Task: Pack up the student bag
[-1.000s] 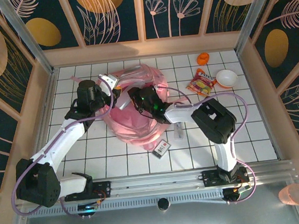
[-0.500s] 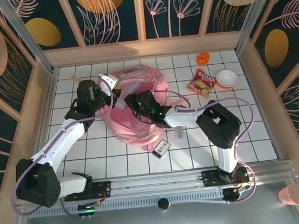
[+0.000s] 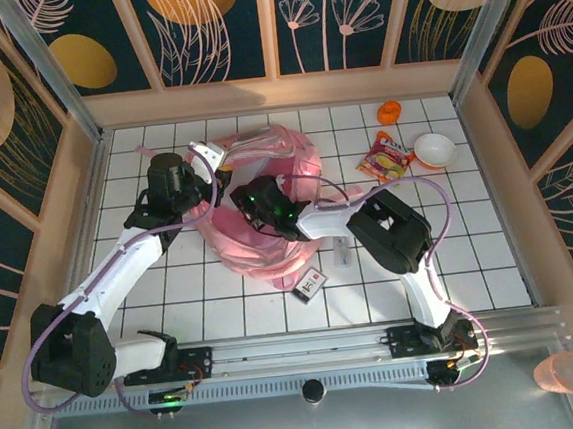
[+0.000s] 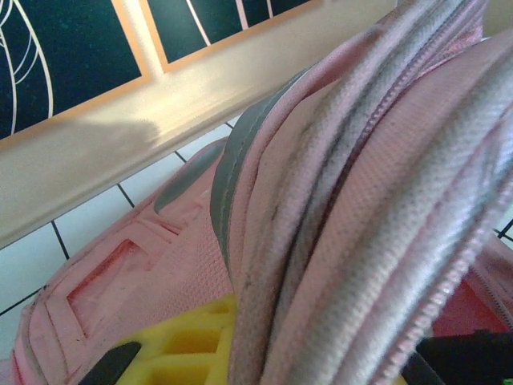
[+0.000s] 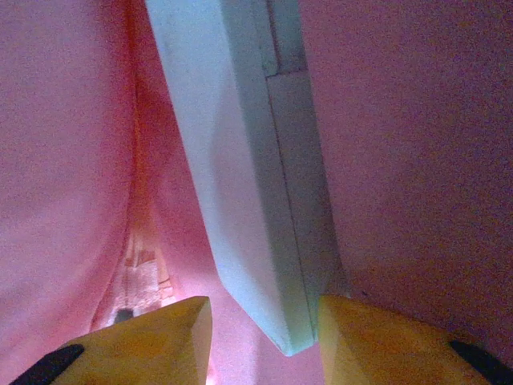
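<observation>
Right end effector, deep inside the student bag at mid-counter, straddles a pale flat box, grip unclear. Left end effector pinches the bag's rim. Packing looks partway: snack packet and bowl lie far right, and a small card lies near.

We see the student bag bunched close against the lens, its pink fabric and grey zip tracks running in folds from lower left to upper right. At the bottom edge, a yellow finger of our left gripper presses against the fabric and pinches the fold tight. Behind the bag are the white tiled table, a pale wooden rail and dark blue panels. A black shape sits at the lower right, too cropped for us to identify.
</observation>
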